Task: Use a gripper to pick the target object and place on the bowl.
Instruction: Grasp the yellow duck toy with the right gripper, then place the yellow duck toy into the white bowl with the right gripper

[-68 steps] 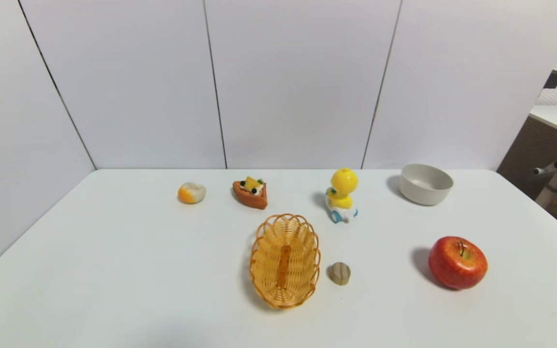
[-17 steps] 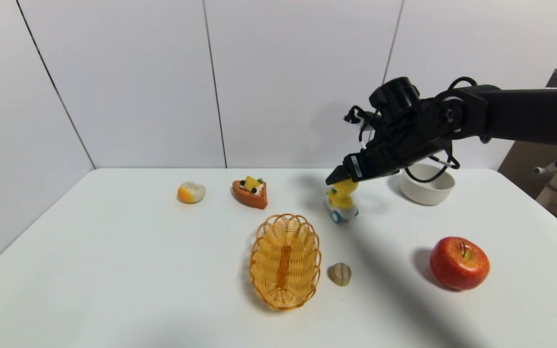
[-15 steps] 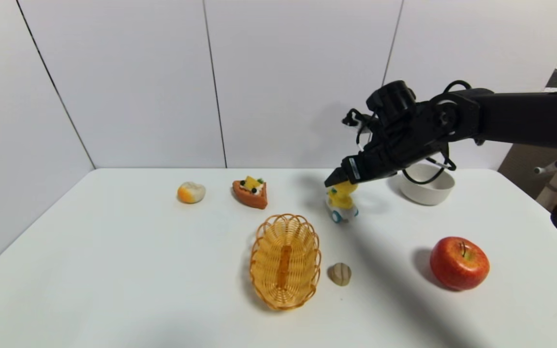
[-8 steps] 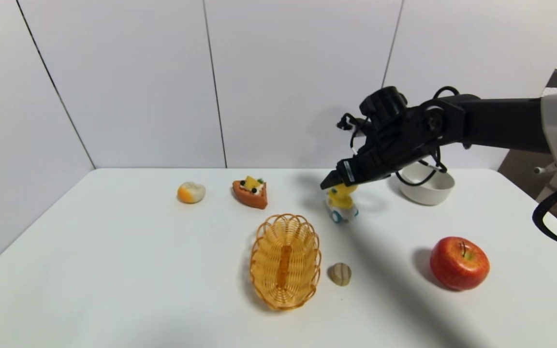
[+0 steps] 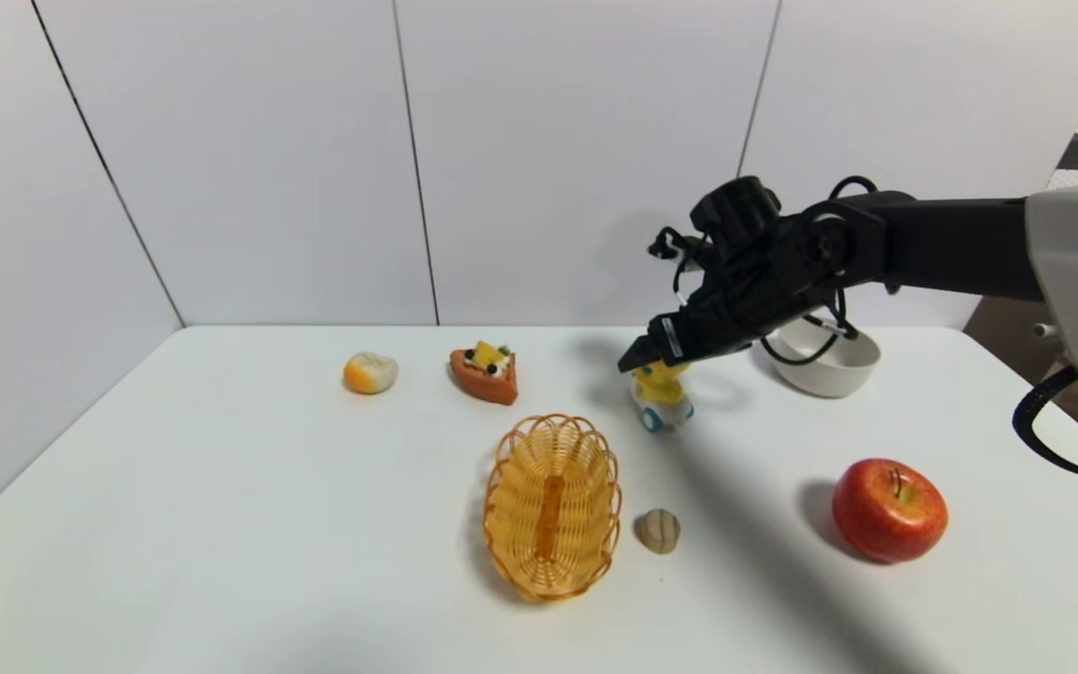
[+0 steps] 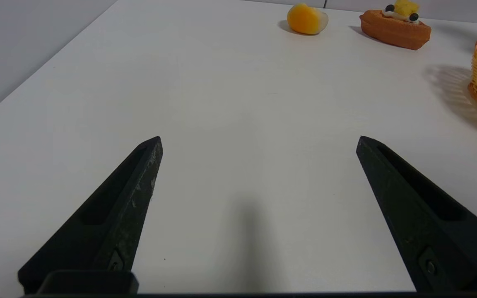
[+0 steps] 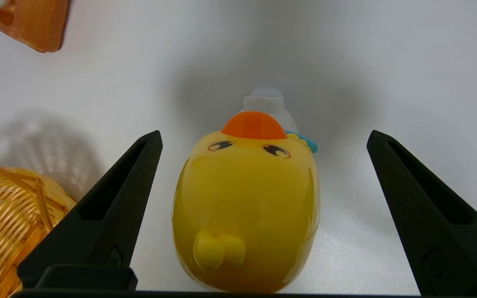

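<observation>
Jaws of the right gripper point(image 7: 263, 136) stand wide apart, one on each side of the yellow duck toy's point(image 7: 246, 207) head, touching neither side. Head view: right gripper point(image 5: 640, 355) sits over the duck toy point(image 5: 659, 401), hiding most of its head.

Containers, two:
- off-white bowl point(image 5: 829, 374), far right of the desk point(image 5: 221, 515), nothing seen in it; arm partly covers its rim.
- oval orange woven basket point(image 5: 553, 505), near centre, holds nothing.

Counts on the desk: one duck toy, one red apple point(image 5: 889, 509), one tart slice with fruit topping point(image 5: 485, 373), one orange-and-white rounded piece point(image 5: 371, 373), one small tan ridged piece point(image 5: 658, 530) just beside the basket.

Duck toy stands upright on its white car base with blue wheels, between basket and bowl, apart from both. Wrist view shows orange beak and eyes facing the top of the right wrist picture; car's long axis runs the same way.

Left gripper point(image 6: 259, 140): jaws spread wide, nothing between them, above bare desk, well apart from the duck.
</observation>
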### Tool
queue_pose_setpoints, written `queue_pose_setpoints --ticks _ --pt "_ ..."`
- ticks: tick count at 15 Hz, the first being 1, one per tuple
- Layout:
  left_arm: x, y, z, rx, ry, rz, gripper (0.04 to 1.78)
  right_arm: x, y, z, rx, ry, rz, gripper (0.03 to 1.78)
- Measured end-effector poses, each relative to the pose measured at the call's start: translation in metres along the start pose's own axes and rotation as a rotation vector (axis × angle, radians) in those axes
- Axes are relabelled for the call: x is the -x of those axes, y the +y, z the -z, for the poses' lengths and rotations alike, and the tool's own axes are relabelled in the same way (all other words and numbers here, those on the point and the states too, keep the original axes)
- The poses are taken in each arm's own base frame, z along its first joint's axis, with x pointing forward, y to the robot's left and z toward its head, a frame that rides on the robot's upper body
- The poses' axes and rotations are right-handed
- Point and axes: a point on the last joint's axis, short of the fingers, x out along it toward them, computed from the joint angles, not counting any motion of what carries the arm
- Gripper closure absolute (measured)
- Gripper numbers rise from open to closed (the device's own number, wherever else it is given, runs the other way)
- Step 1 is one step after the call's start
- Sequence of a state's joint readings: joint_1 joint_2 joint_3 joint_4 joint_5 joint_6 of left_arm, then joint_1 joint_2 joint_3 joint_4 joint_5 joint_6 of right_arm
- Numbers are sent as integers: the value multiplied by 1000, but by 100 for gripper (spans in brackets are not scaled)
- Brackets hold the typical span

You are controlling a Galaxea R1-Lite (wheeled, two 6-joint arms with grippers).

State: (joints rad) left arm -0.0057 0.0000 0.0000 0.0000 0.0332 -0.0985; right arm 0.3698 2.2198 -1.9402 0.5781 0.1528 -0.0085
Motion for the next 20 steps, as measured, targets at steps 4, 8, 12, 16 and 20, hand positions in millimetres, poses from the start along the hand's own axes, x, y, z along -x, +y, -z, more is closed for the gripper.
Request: queue_pose_setpoints --ticks 4,8,12,16,20 --pt "0 0 0 0 0 0 13 -1 0 0 -1 2 1 57" --pt "0 0 0 0 0 0 13 -2 1 1 -1 4 1 90" --pt "0 0 0 0 0 0 13 -1 1 0 1 1 -2 90" --pt "0 0 0 0 0 1 13 2 1 0 2 -3 -2 91" --pt "0 0 0 1 0 0 13 22 7 -7 13 -47 -20 93"
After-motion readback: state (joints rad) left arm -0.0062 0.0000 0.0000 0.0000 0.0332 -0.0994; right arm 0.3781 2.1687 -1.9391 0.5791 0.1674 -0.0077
